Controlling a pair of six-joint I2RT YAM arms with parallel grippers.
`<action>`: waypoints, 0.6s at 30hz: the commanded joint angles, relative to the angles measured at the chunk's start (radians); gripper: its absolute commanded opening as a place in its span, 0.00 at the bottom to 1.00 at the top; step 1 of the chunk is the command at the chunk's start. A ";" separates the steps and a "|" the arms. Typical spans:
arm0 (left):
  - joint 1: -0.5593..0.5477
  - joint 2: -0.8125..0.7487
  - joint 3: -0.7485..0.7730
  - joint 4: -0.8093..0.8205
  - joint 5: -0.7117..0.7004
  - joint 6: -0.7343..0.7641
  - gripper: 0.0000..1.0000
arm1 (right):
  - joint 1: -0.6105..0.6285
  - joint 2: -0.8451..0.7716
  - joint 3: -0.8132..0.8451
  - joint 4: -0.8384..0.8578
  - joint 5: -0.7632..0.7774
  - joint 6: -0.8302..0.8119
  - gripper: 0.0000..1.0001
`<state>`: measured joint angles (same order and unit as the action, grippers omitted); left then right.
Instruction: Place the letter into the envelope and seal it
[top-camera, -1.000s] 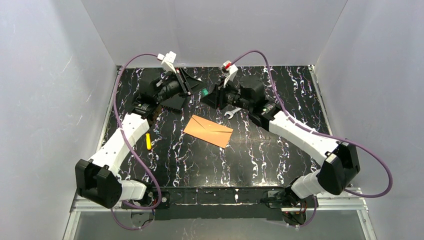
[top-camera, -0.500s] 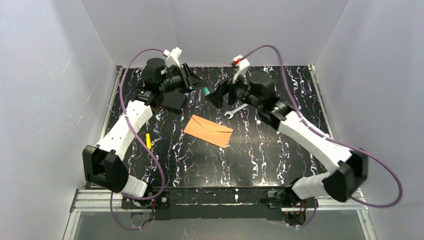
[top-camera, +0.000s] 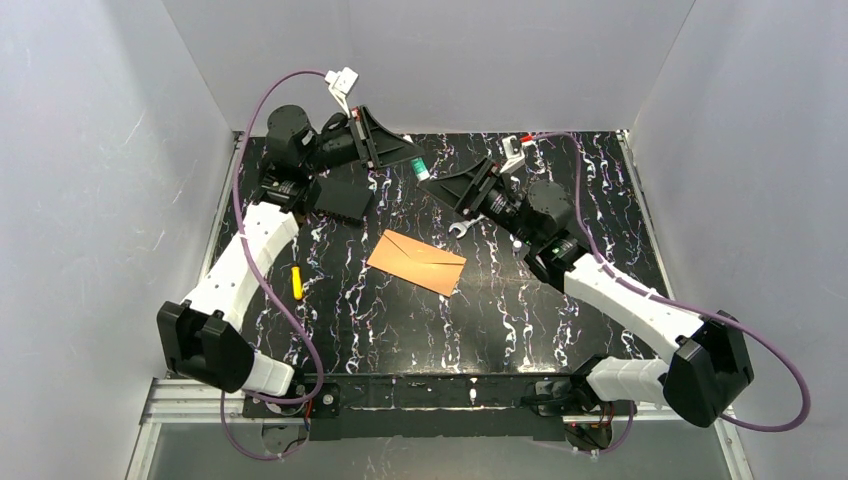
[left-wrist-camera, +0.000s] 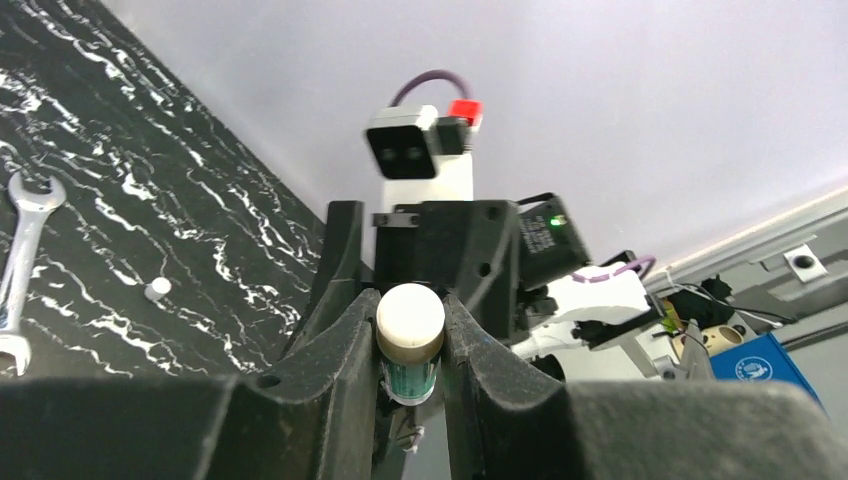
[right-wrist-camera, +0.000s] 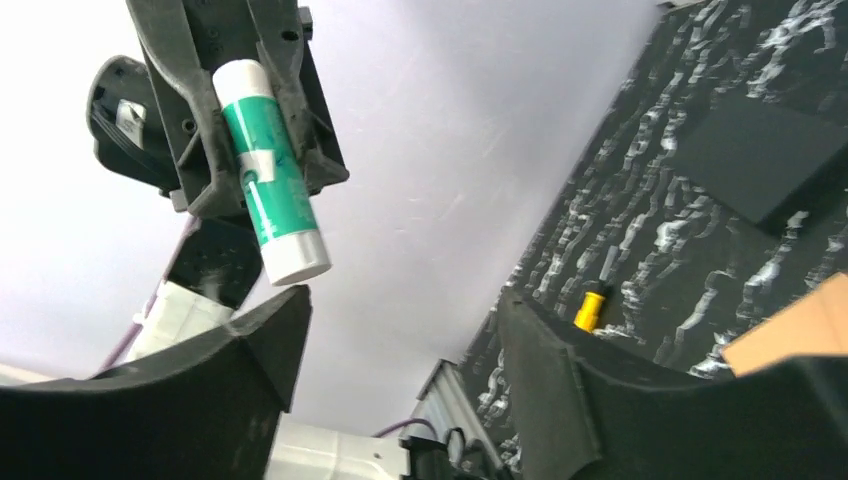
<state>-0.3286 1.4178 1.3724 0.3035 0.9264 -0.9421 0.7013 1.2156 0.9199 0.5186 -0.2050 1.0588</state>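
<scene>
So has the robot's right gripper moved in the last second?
Yes. The right gripper has drawn back to the right, away from the glue stick; its wrist, earlier above the wrench, now sits right of it.

The table (top-camera: 500, 310) had a smooth black top veined in white like marble, with a faint sheen. On it the envelope (top-camera: 416, 262) was matt orange-brown kraft paper, its flap seams showing as fine lines. On its far side the wrench (top-camera: 470, 224) was bare metal, bright and silvery. The glue stick (right-wrist-camera: 270, 170) had a glossy green plastic barrel with a white patch and a smooth white end. The left gripper (left-wrist-camera: 410, 340) and the right gripper (right-wrist-camera: 400, 300) were matt black plastic, faintly grainy. The flat black rectangle (top-camera: 340, 200) at the far left looked dull and even. The arm shells (top-camera: 245, 260) were smooth white plastic. The walls (top-camera: 100, 200) were pale and matt.
</scene>
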 joint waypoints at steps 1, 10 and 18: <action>0.001 -0.065 0.003 0.115 0.056 -0.084 0.00 | 0.003 -0.007 -0.019 0.317 -0.015 0.149 0.72; 0.001 -0.076 -0.029 0.172 0.053 -0.109 0.00 | 0.003 0.030 -0.030 0.545 -0.060 0.200 0.65; 0.002 -0.075 -0.036 0.201 0.042 -0.138 0.00 | 0.003 0.057 0.009 0.503 -0.092 0.192 0.61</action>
<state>-0.3279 1.3739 1.3483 0.4503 0.9573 -1.0576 0.7017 1.2556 0.8711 0.9779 -0.2680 1.2533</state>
